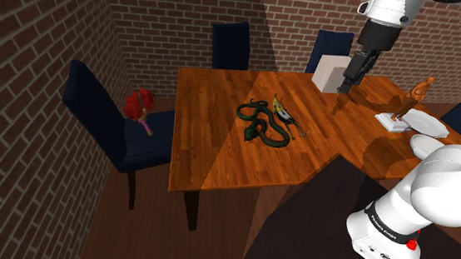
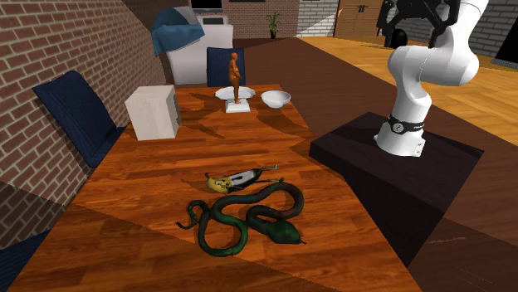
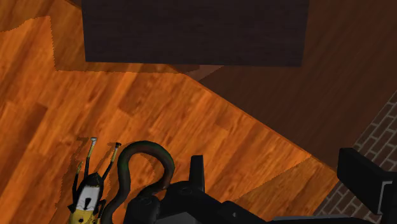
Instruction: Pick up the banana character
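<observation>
The banana character is a small yellow figure with a dark body and thin legs. It lies flat near the middle of the wooden table, right beside a coiled dark green snake. In the second exterior view the banana character lies just behind the snake. My gripper hangs well above the table, off to the shoulder view's right of the banana character and near a white box. In the wrist view the gripper is open and empty, with the banana character off to the side of one finger.
An orange statue on a white base and a white bowl stand at the table's end near the stand. Dark blue chairs surround the table; one holds a red toy. Brick walls close in behind.
</observation>
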You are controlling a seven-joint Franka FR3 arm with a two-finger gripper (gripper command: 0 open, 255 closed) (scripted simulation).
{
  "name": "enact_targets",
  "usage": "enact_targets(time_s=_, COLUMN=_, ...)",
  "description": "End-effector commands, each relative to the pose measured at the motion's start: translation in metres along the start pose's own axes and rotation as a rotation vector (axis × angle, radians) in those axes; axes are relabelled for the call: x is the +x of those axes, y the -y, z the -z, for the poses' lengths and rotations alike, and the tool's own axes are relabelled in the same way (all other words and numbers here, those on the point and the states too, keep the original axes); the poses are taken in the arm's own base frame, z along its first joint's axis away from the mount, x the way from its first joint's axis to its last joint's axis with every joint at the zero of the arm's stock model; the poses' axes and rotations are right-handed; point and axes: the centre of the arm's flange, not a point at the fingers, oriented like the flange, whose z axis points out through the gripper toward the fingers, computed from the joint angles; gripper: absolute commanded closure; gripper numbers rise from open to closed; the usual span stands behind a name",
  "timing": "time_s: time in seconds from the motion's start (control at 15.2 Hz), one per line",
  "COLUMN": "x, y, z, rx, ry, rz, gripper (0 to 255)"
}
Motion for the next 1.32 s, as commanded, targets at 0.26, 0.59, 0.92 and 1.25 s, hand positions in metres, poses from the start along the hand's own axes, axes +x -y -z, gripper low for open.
enact_targets(time_s=0.26, x=0.036, y=-0.02, z=-0.034, rx=-0.017, ry=0.015, rz=-0.045, gripper=0)
enact_targets(time_s=0.59, x=0.08, y=-0.048, z=-0.076, rx=-0.038, ry=0.034, rz=-0.102, gripper=0)
enact_targets(time_s=0.92, x=0.121, y=-0.079, z=-0.119, rx=-0.059, ry=0.052, rz=-0.159, gripper=0)
enact_targets(time_s=1.25, x=0.159, y=-0.113, z=-0.161, rx=-0.08, ry=0.071, rz=-0.215, gripper=0)
